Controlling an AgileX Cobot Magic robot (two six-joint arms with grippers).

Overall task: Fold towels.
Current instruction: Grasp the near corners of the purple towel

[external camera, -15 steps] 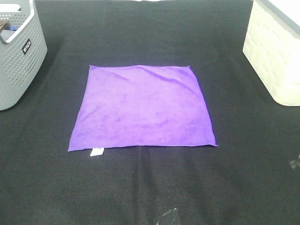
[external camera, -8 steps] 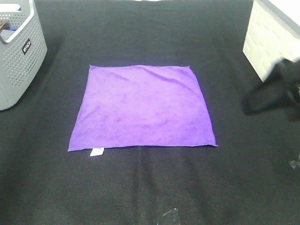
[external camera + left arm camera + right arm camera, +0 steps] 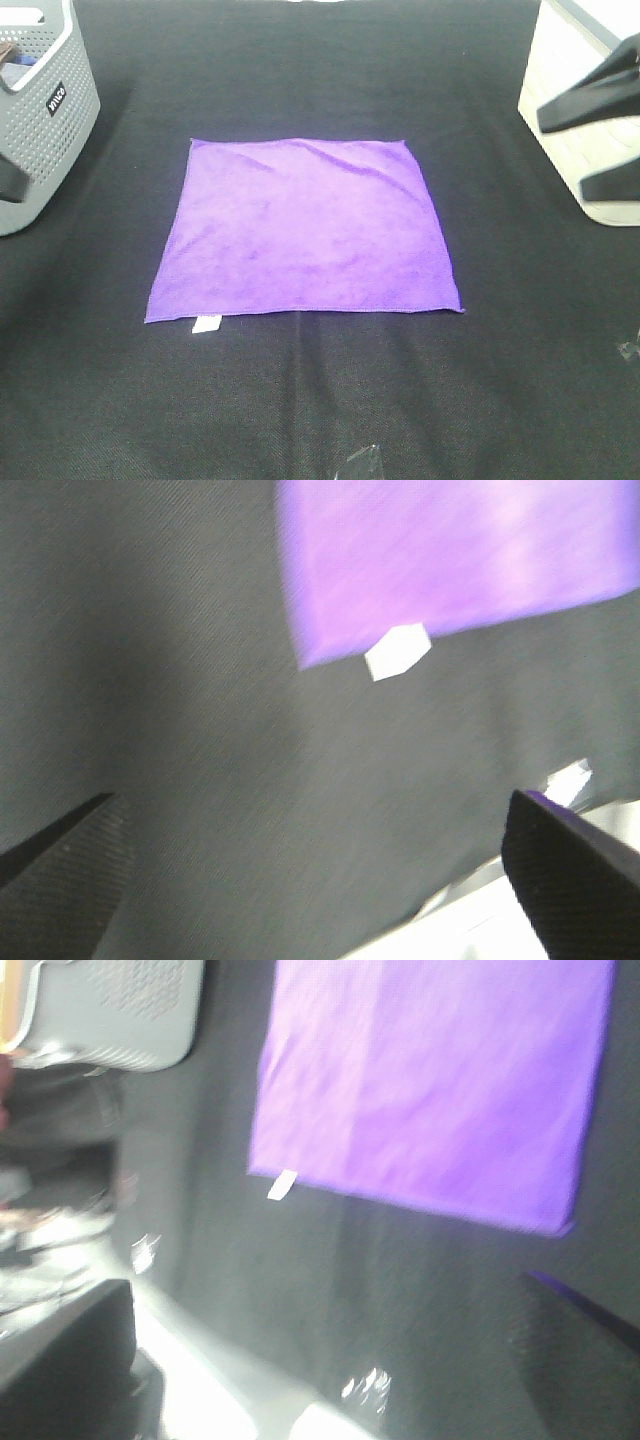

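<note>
One bright purple, roughly square microfibre towel (image 3: 305, 228) is lying flat on the black table (image 3: 320, 400), right of the grey perforated plastic basket (image 3: 40, 110) and apart from it. The right gripper (image 3: 562, 153) is hovering far across from that basket, fingers (image 3: 590, 95) spread, holding nothing. In the left wrist view, the left gripper (image 3: 312, 800) is hanging open-fingered and empty above the table. In the right wrist view, the fingers are gaping wide.

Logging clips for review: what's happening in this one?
Nothing is being handled yet. The purple towel lies flat and unfolded on the black table, with its white tag at the near left corner. The left gripper and right gripper hang open off to either side, touching nothing.
</note>
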